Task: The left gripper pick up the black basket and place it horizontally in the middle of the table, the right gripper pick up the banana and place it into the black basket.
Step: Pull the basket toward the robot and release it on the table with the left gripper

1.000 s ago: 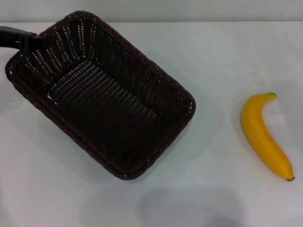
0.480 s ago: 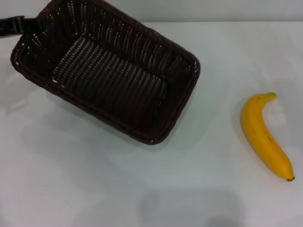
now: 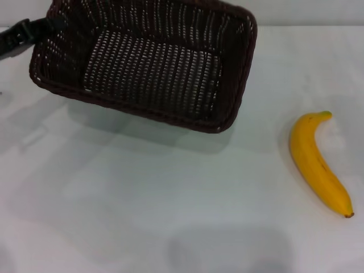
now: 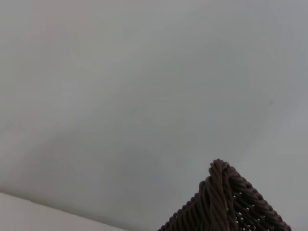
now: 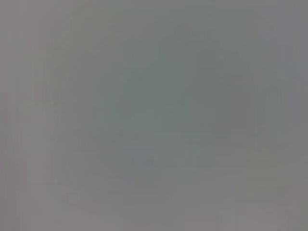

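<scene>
The black basket (image 3: 151,62) hangs tilted above the table (image 3: 142,199) at the far left, casting a shadow beneath it. My left gripper (image 3: 41,27) is shut on the braided rim at the basket's left end. One woven corner of the basket (image 4: 226,204) shows in the left wrist view. At the right of the table the yellow banana (image 3: 315,162) lies curved, with its stem pointing away from me. The right gripper is out of view in every frame, and the right wrist view shows only plain grey.
The white tabletop stretches bare between the basket and the banana and toward the near edge. A soft shadow (image 3: 227,247) lies on it near the front.
The basket has risen off the table with the left gripper. It has swung from a diagonal lie toward level and shifted farther from me and to the right. The banana has not moved.
</scene>
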`<state>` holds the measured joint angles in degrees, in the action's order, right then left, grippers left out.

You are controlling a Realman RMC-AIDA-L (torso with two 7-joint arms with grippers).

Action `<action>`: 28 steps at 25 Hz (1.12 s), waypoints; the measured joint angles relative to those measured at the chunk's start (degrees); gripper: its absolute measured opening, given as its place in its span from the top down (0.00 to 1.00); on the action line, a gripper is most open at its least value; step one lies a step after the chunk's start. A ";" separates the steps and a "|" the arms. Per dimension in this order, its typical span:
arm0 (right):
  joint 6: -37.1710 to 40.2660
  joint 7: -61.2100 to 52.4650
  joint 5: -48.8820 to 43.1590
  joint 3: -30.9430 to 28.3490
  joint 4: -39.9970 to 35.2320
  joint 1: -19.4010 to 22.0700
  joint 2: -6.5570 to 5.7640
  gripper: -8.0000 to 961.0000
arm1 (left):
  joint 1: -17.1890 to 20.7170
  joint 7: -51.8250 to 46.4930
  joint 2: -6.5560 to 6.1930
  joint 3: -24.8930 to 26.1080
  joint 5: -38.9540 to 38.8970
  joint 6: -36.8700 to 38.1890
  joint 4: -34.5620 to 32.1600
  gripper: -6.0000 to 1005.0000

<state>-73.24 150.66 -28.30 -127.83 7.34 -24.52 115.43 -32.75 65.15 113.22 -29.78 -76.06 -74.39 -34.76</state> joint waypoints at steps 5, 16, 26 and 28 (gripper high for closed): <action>0.47 0.19 0.07 -0.05 0.20 -0.02 -0.22 0.11 | 1.87 1.44 3.09 0.03 -2.18 2.43 0.65 0.81; 2.76 0.35 0.10 -0.05 1.66 -0.24 -0.48 0.11 | 2.01 8.02 5.95 -0.41 -8.50 6.27 9.62 0.80; 4.08 0.42 0.09 -0.23 2.94 0.09 -0.64 0.11 | 2.47 8.09 6.07 -0.51 -8.48 5.08 12.64 0.80; 4.46 0.43 0.08 -0.64 2.95 0.03 -0.65 0.11 | 2.80 7.41 6.03 -0.53 -8.37 4.44 12.67 0.80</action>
<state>-68.77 151.09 -28.22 -128.47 10.29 -24.49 114.78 -29.95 72.56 119.25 -30.31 -84.43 -69.95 -22.09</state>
